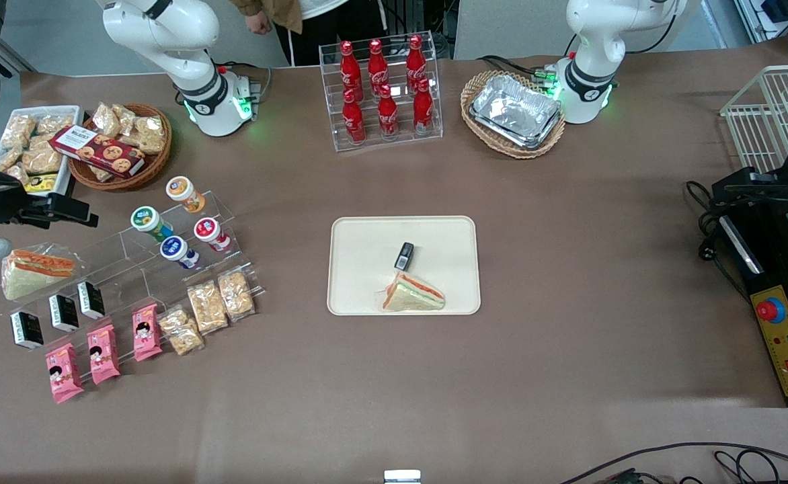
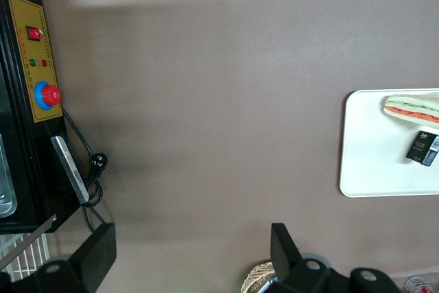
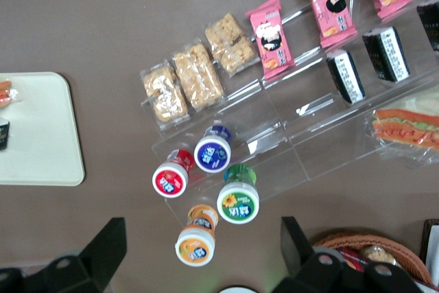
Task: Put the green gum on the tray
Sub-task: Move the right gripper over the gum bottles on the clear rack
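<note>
A: Logging the table (image 1: 569, 282) first. Where is the gripper (image 1: 74, 210) sitting over it?

B: It is hanging at the working arm's end of the brown surface, just beside the clear stepped stand (image 1: 138, 269). In the wrist view the gripper (image 3: 202, 231) is showing its two fingers (image 3: 103, 252) spread wide, nothing between them. Recording it as released.

A: And the tray (image 1: 367, 235)?

B: The cream tray is lying flat, well apart from the gripper, toward the parked arm's end from it. Two rounded corners of the tray (image 3: 41, 142) are showing in the wrist view too.

A: Anything lying on it?

B: A wrapped triangular sandwich (image 1: 413, 296) is resting on the tray's edge nearest the front camera. A small black packet (image 1: 404, 255) is lying just beside it, nearer the tray's middle.

A: Now the task item.

B: The green gum (image 1: 146, 220) is standing on the stand, near the gripper and not touching it. From the wrist, the green gum (image 3: 238, 202) is showing its round lid close to the open fingers. It is not on the tray.

A: Neighbours?

B: The orange-lidded bottle (image 3: 195, 245) is lying closest to the gripper. The blue-lidded bottle (image 3: 212, 153) and the red-lidded bottle (image 3: 170, 180) are sitting farther out from it, beside the green one.
</note>
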`<control>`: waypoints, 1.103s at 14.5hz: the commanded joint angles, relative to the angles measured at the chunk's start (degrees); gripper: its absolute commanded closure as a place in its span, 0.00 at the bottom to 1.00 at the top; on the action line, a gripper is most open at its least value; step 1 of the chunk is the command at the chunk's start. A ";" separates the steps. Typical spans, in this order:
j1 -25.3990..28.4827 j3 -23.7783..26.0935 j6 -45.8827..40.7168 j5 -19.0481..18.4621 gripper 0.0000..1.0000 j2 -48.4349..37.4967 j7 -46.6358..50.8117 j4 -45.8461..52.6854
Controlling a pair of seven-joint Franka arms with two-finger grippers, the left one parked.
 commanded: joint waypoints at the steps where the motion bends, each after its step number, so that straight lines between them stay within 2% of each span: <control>1: 0.60 -0.27 0.21 -0.68 0.00 -5.21 -0.41 -6.03; 7: 0.60 -0.09 9.69 -0.77 0.00 -14.54 -0.50 -22.03; 14: 0.60 0.00 21.38 -0.77 0.00 -15.51 -0.50 -33.54; 16: 0.60 0.00 24.63 -1.99 0.00 -15.34 -0.50 -36.27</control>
